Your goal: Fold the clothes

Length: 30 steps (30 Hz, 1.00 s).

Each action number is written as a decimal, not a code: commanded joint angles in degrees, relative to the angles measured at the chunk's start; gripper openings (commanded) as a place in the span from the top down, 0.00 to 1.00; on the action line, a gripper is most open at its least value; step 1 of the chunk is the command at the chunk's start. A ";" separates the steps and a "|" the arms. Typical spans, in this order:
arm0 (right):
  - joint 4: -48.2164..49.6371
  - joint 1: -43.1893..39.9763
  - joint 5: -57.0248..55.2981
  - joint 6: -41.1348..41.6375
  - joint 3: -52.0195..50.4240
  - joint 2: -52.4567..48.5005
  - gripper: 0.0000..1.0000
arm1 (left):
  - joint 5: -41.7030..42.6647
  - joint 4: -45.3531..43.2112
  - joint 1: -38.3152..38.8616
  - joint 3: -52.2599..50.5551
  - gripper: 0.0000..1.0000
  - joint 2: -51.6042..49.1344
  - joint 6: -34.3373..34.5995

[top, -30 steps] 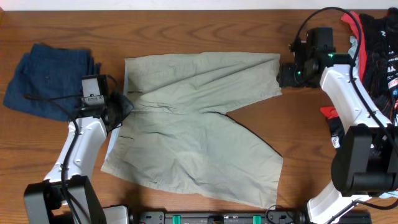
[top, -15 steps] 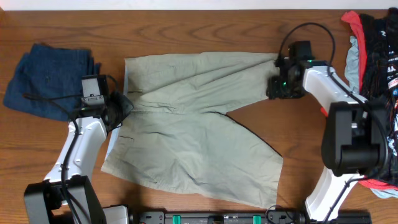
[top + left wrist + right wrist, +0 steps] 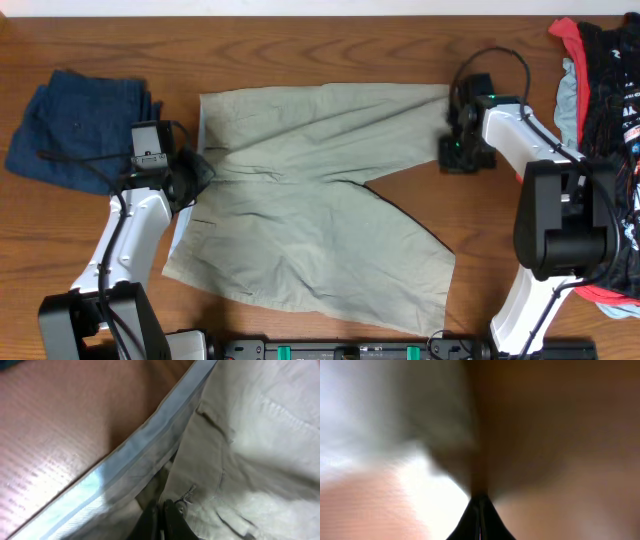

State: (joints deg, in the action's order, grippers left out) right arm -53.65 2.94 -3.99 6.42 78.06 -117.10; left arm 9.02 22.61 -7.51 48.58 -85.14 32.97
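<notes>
Overhead, we see our right gripper [image 3: 458,152] has lowered to the table beside the leg hem of the khaki shorts [image 3: 310,210], which lie spread flat between both arms. Its jaws sit pressed together, apparently holding nothing. Our left gripper [image 3: 192,180] stays at the waistband, closed; whether it pinches cloth we cannot tell. We judge the first fold close.

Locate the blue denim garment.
In the overhead view, the denim garment lies on the far left, beside the left gripper and left of the khaki shorts.
</notes>
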 commanded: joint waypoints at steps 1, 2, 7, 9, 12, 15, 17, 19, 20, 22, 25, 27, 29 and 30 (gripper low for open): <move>-5.11 -3.41 -7.48 3.89 -1.14 -1.14 0.99 | -0.52 1.60 -0.28 0.35 0.94 -0.59 -0.57; -6.93 -3.93 -7.23 3.91 -1.14 -1.14 0.99 | -0.52 1.99 -0.28 0.35 0.94 -0.59 -0.57; -11.39 -5.55 -3.76 3.80 -1.11 -0.52 0.99 | -0.52 2.67 -0.28 0.35 0.94 -0.59 -0.57; -9.77 -5.79 -0.11 2.82 -0.68 0.13 0.99 | -0.55 2.38 -0.28 0.35 0.94 -0.59 -0.57; -5.77 -5.73 7.82 -0.68 0.57 0.61 0.84 | -0.61 1.29 -0.28 0.35 0.94 -0.59 -0.57; -0.96 -5.55 13.62 -1.20 1.07 0.61 0.59 | -1.68 -0.94 -0.28 0.35 0.94 -0.59 -0.61; 2.97 -5.51 15.67 -1.14 1.07 0.61 0.54 | -2.95 -3.06 -0.28 0.35 0.94 -0.59 -0.61; 6.78 -5.51 16.61 -1.09 1.07 0.61 0.54 | -3.74 -5.22 -0.28 0.35 0.93 -0.59 -0.61; 8.72 -5.51 17.03 -1.11 1.07 0.61 0.53 | -3.74 -6.25 -0.28 0.35 0.94 -0.59 -0.59; 12.37 -5.51 17.40 -1.14 1.07 0.61 0.53 | -3.74 -7.34 -0.28 0.35 0.94 -0.59 -0.59; 18.88 -5.57 17.29 -1.33 1.07 0.61 0.54 | -3.74 -7.30 -0.28 0.35 0.94 -0.59 -0.59; 23.32 -5.79 17.27 -1.01 1.07 0.61 0.58 | -3.74 -6.88 -0.28 0.35 0.94 -0.59 -0.59; 28.37 -6.05 16.94 1.55 1.07 0.61 0.63 | -3.74 -6.40 -0.28 0.35 0.94 -0.59 -0.61; 30.25 -6.19 16.15 3.48 1.07 0.61 0.66 | -3.74 -6.19 -0.28 0.33 0.94 -0.59 -0.61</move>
State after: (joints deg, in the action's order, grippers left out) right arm -26.00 -2.87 12.12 6.31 78.70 -117.05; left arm 6.81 16.05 -7.49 48.56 -85.14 32.97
